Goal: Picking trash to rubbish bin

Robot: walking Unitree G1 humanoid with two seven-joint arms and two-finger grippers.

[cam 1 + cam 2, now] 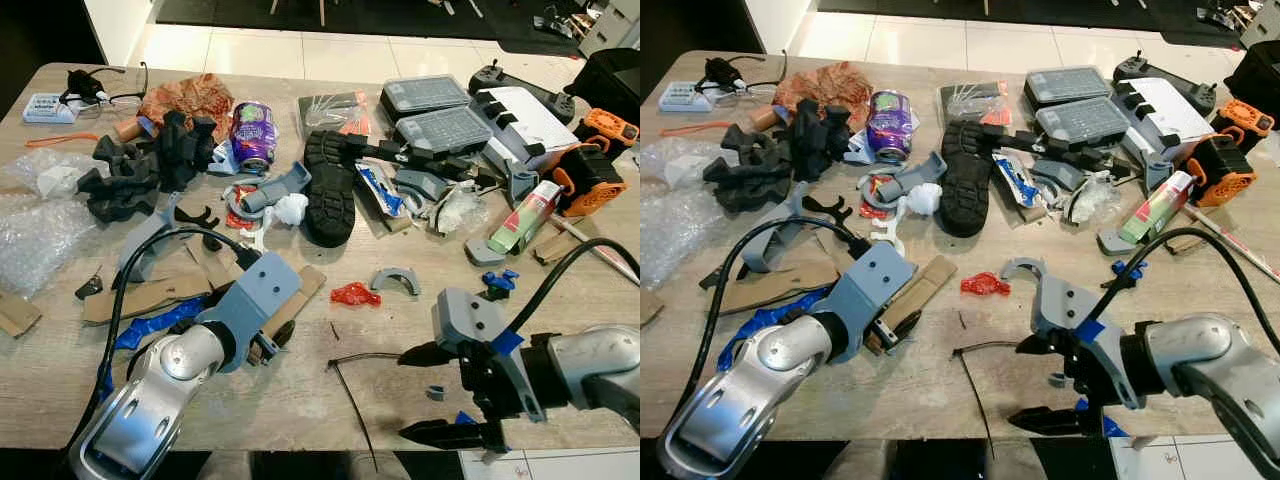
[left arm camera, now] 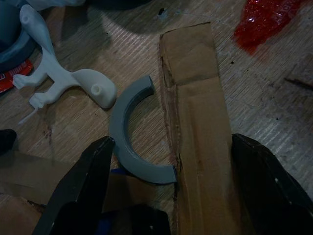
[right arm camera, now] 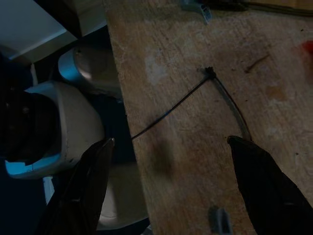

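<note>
The table [image 1: 300, 385] was a total mess, junk all over it. Biggest stuff: bubble wrap [image 1: 35, 235] on the robot's left, a black shoe sole [image 1: 330, 190] in the middle, a purple can [image 1: 252, 132] behind that. The left gripper [image 2: 168, 188] sat low over a cardboard strip [image 2: 198, 127], fingers spread wide with nothing in them, a grey half-ring [image 2: 132, 134] touching the strip's edge. The right gripper [image 1: 430, 393] hovered at the near edge, also wide open and empty, aimed at a black zip tie [image 1: 350, 385]. A red wrapper [image 1: 355, 294] lay a bit further in.
</note>
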